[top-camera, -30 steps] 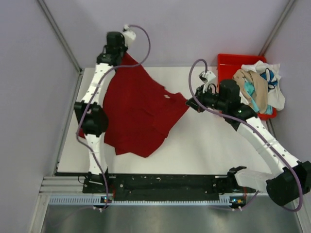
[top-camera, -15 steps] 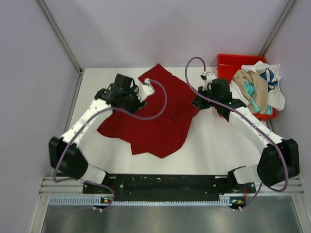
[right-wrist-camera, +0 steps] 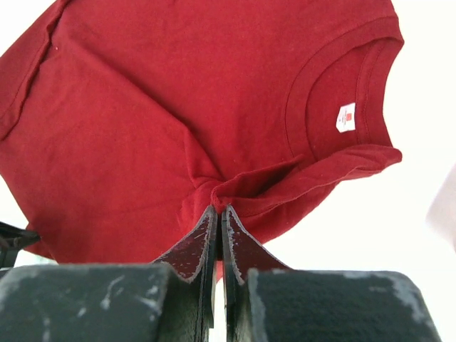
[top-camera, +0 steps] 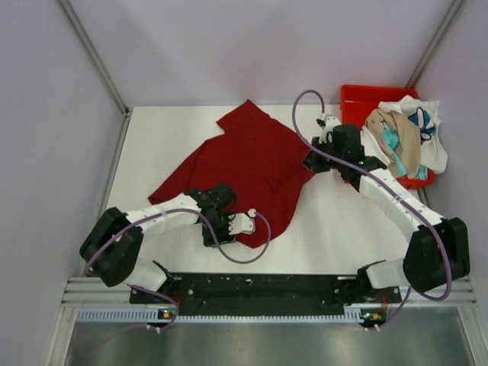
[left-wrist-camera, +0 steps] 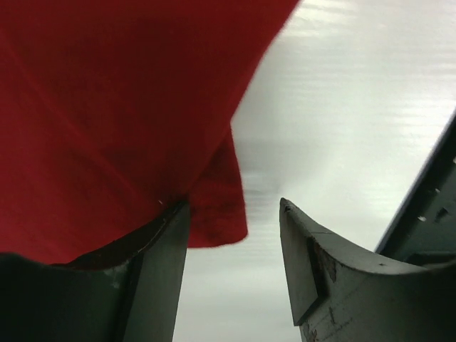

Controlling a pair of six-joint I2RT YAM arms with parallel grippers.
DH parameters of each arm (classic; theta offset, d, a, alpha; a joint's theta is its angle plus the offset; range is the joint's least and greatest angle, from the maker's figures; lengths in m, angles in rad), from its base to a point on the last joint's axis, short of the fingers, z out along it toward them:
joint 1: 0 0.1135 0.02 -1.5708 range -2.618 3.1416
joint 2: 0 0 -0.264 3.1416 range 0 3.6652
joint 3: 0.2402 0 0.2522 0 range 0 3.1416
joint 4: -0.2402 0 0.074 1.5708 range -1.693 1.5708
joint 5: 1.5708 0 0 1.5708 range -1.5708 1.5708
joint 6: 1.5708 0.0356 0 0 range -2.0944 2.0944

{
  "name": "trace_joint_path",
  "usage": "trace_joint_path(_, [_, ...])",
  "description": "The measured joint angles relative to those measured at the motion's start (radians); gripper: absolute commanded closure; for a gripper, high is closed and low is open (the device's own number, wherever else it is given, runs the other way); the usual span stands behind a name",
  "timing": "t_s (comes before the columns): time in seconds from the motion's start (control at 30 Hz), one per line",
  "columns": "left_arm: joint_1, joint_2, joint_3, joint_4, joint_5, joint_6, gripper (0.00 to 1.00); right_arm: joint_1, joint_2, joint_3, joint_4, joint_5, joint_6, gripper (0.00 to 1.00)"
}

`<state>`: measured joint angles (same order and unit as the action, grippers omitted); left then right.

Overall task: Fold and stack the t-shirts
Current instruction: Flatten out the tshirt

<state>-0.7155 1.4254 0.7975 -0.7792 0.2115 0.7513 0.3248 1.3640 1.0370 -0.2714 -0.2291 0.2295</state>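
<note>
Dark red fabric t-shirt (top-camera: 248, 164) lies spread but rumpled across the middle of the white table (top-camera: 343, 229). The remaining white, beige and teal shirts (top-camera: 404, 141) are heaped in the bright red plastic bin (top-camera: 352, 95) at the far right.

The right gripper (right-wrist-camera: 219, 208) is clamped on a pinch of the shirt's edge near the collar. Its arm reaches from the near right corner, elbow out wide, forearm angled in toward the shirt.

The left gripper (left-wrist-camera: 234, 206) is released, jaws apart at the near hem corner. Whether cloth sits between them or just beside one finger is hard to say. That arm lies low along the near edge, forearm stretched rightward.

To do this well, I'd take a deep bite on that corner, catching both layers. Then draw it away from the right hand's pinch, low over the table, so the body flattens before any fold.
</note>
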Motion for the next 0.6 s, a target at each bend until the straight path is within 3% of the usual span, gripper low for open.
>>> trace_joint_path(0.2, [-0.006,0.078,0.011,0.096,-0.058,-0.023,0.51,0.0,-0.023,-0.028,-0.001,0.001,0.001,1.0])
trace_joint_path(0.33, [-0.006,0.079,0.012,0.109,-0.089,-0.041,1.0,0.0,-0.039,-0.029,-0.003,0.004,0.001,1.0])
trace_joint_path(0.5, [0.004,0.097,0.024,0.14,-0.22,-0.059,1.0,0.0,-0.079,-0.024,-0.013,0.011,0.0,1.0])
trace_joint_path(0.6, [0.073,0.086,0.026,0.141,-0.311,-0.068,1.0,-0.001,-0.107,0.011,-0.052,0.013,-0.005,1.0])
